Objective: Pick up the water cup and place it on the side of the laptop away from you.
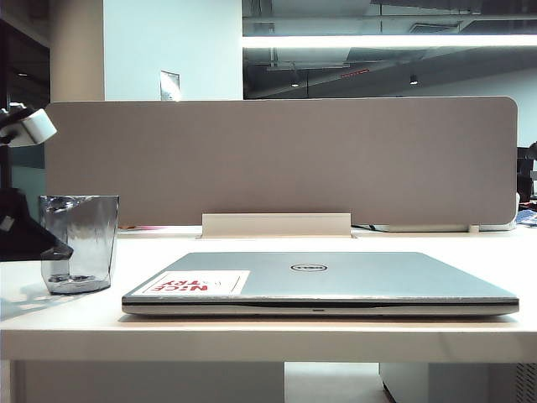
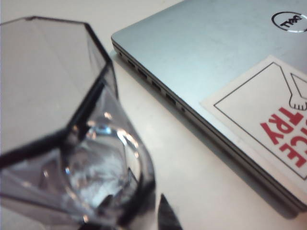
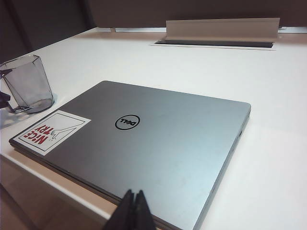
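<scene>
The small transparent grey-tinted faceted water cup (image 1: 80,242) stands on the white table (image 1: 268,332) just left of the closed silver-grey Dell laptop (image 1: 336,277), against the left tool (image 1: 38,243), which is slightly open, while the right tool (image 3: 133,211), pinched together, hangs far off.

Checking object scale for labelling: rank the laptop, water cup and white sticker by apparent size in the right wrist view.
1. laptop, by far the largest.
2. water cup and white sticker: they look about alike, and the sticker lies flat, foreshortened, so I leave them unranked.
</scene>
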`<act>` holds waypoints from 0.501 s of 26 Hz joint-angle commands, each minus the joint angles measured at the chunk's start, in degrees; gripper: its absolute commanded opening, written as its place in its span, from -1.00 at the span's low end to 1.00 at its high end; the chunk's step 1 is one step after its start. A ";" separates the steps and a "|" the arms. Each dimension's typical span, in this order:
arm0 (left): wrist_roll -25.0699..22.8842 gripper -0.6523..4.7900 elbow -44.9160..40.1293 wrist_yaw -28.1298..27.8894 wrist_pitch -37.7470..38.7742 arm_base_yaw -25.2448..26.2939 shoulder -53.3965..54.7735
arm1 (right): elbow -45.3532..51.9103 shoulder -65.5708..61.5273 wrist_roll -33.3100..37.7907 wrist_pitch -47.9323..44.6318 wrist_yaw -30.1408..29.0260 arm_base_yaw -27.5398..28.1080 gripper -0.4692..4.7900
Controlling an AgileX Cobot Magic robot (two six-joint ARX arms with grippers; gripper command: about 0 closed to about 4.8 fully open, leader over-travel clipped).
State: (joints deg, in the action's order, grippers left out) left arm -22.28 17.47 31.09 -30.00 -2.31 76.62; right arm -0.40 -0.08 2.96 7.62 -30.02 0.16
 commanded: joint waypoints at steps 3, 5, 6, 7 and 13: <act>-0.15 -0.58 1.07 1.31 -1.38 -0.09 0.68 | 0.22 0.09 0.02 -0.48 -0.13 -0.04 -0.85; -0.15 -0.60 1.07 1.31 -1.42 -0.09 0.68 | 0.22 0.09 0.00 -0.48 -0.13 -0.07 -0.85; -0.15 -0.61 1.07 1.31 -1.40 -0.09 0.68 | 0.22 0.09 0.00 -0.50 -0.11 -0.04 -0.85; -0.15 -0.65 1.07 1.31 -1.42 -0.09 0.70 | 0.22 0.09 0.00 -0.48 -0.11 -0.04 -0.85; -0.04 -0.78 1.07 1.29 -1.88 -0.11 0.70 | 0.22 0.09 0.00 -0.37 -0.09 -0.04 -0.85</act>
State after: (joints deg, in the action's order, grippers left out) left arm -22.50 18.59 32.10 -31.92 -2.33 77.38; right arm -0.38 -0.08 2.96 7.64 -30.02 0.16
